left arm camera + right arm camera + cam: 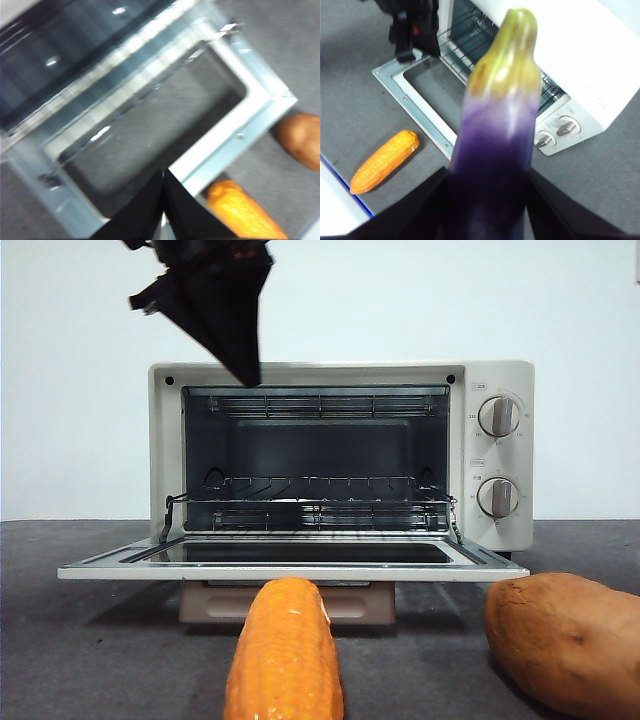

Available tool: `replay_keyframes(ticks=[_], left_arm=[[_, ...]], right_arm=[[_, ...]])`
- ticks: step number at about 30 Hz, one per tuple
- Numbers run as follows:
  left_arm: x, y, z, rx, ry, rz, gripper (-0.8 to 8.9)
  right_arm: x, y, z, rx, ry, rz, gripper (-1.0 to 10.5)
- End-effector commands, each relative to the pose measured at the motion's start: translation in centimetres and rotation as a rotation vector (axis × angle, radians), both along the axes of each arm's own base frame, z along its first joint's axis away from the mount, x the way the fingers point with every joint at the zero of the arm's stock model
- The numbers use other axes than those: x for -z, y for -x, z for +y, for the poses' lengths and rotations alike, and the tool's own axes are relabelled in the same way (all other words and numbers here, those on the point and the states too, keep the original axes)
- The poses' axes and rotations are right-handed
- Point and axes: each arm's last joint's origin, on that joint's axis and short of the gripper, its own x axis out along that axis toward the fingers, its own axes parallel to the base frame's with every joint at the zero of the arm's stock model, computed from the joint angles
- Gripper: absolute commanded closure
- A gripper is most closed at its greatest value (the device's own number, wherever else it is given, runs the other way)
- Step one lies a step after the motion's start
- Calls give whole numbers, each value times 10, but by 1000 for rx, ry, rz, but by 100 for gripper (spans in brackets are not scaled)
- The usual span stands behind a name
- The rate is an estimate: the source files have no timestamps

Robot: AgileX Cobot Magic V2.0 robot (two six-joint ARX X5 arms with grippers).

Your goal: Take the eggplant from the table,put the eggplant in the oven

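Observation:
In the right wrist view my right gripper [487, 175] is shut on the eggplant [497, 125], glossy purple with its yellowish-green stem tip pointing away, held high above the table [360, 115]. The front view does not show the eggplant. The cream-white oven [500, 375] stands with its glass door [290, 570] folded down flat and the wire rack [310, 502] bare inside. My left gripper [163, 176] is shut on nothing and hovers over the open door [250, 115]. It shows as a black tip [245, 370] before the oven's upper left corner.
An orange-yellow corn cob [285, 660] lies on the table in front of the door. A reddish-brown sweet potato [565, 640] lies to its right. The oven's two knobs [498, 455] are on its right side. A white strip with a blue edge [340, 200] borders the table.

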Motion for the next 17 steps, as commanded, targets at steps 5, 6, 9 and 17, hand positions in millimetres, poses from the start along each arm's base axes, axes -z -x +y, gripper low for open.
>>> replay_keyframes(ticks=[5, 6, 9, 17], left_arm=[[3, -8, 30, -114, 55, -54, 808], [5, -8, 35, -130, 62, -61, 808], [12, -3, 54, -198, 91, -88, 808], [41, 27, 114, -430, 203, -183, 808]], right_arm=[[20, -14, 34, -74, 212, 50, 770], [23, -17, 40, -87, 231, 50, 770], [31, -27, 60, -137, 273, 28, 770], [62, -69, 115, -244, 373, -49, 770]])
